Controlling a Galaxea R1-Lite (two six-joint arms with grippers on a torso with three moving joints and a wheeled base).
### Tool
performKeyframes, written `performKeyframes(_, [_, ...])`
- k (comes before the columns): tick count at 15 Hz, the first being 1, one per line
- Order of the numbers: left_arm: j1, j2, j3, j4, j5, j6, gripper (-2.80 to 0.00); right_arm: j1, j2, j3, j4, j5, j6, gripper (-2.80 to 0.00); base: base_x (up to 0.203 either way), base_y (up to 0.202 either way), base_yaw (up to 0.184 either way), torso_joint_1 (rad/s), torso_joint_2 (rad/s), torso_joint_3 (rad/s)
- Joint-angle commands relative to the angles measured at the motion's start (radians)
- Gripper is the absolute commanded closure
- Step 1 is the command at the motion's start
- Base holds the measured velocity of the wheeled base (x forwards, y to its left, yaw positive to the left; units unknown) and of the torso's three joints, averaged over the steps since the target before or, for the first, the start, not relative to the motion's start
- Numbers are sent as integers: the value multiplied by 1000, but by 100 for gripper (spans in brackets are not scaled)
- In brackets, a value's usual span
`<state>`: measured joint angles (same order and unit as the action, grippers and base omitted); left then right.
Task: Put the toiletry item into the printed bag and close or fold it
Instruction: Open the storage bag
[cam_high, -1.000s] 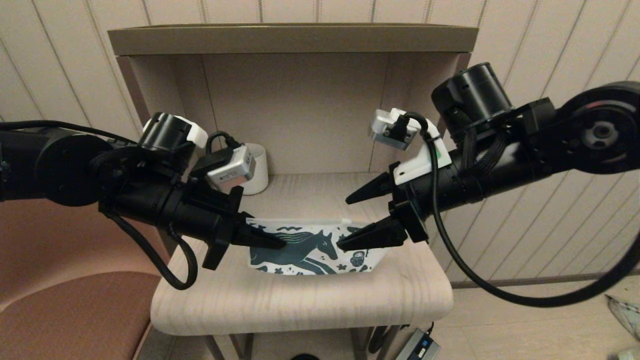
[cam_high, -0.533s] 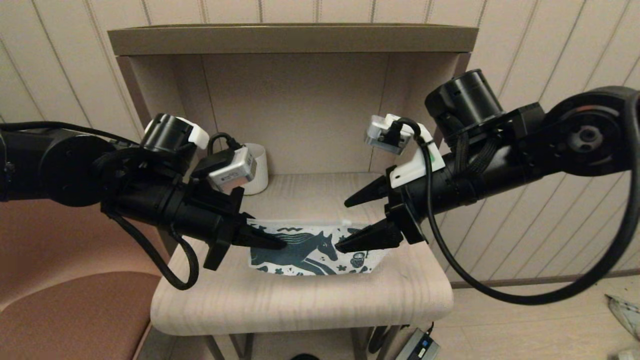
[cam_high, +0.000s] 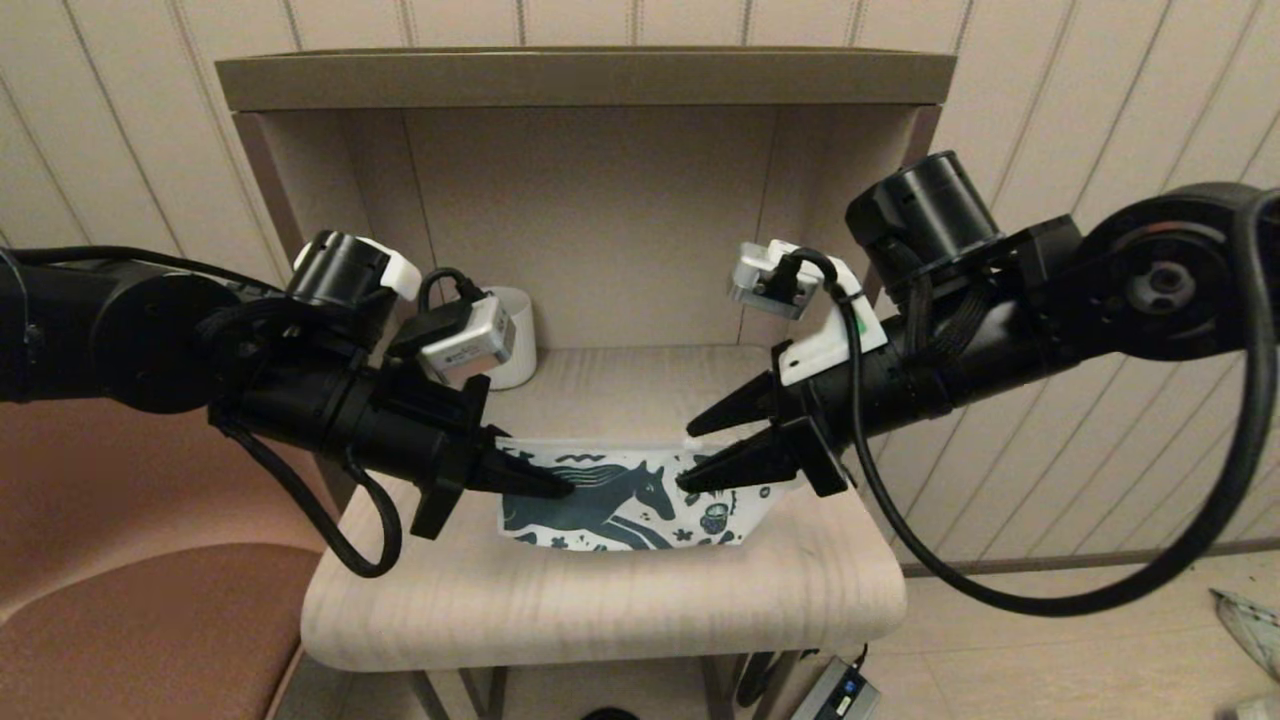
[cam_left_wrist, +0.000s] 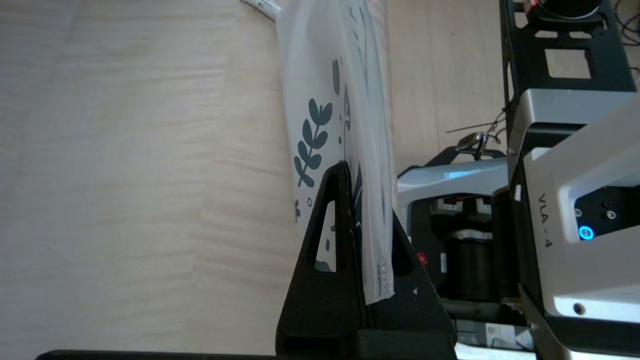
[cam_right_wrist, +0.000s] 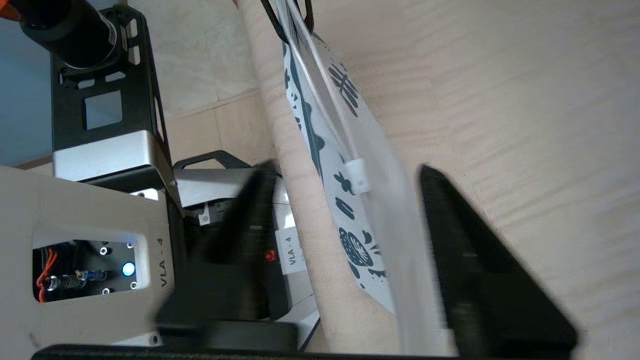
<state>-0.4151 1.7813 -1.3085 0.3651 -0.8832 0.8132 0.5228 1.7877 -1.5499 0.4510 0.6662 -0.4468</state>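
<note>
The printed bag (cam_high: 620, 500) stands on its lower edge on the table, its white face showing the teal horse and its zip strip along the top. My left gripper (cam_high: 562, 488) is shut on the bag's left top corner; the left wrist view shows the bag (cam_left_wrist: 345, 100) pinched in that gripper (cam_left_wrist: 367, 205). My right gripper (cam_high: 686, 458) is open and straddles the bag's right end, one finger on each side, not touching it. A white slider (cam_right_wrist: 357, 176) sits on the strip of the bag (cam_right_wrist: 320, 145), between the fingertips of the right gripper (cam_right_wrist: 346, 170). The toiletry item is hidden.
A white ribbed mug (cam_high: 517, 340) stands at the back left of the pale wooden table (cam_high: 600, 600), behind my left wrist. A shelf unit (cam_high: 580, 75) walls in the back and sides. A brown seat (cam_high: 120, 620) lies at the lower left.
My right gripper's fingers have drawn closer together around the bag's right end, and the right arm has dropped slightly. The left gripper and the bag have held still.
</note>
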Motion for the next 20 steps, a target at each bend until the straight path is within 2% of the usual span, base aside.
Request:
performKeyframes(1, [8,2,-3,0,-5,4,0,0,-1,1,3,3,-3,0,0,0,0,0,0,0])
performKeyframes(10, [13,7,-2,0,-5,6,0,0,-11,7,3,2,-3,0,0,0,0,0,0,0])
performKeyframes(20, [22,6,5,-2,-7,6,0,-108,-134,161,-28,3,-7,0,0,0,0,0,0,0])
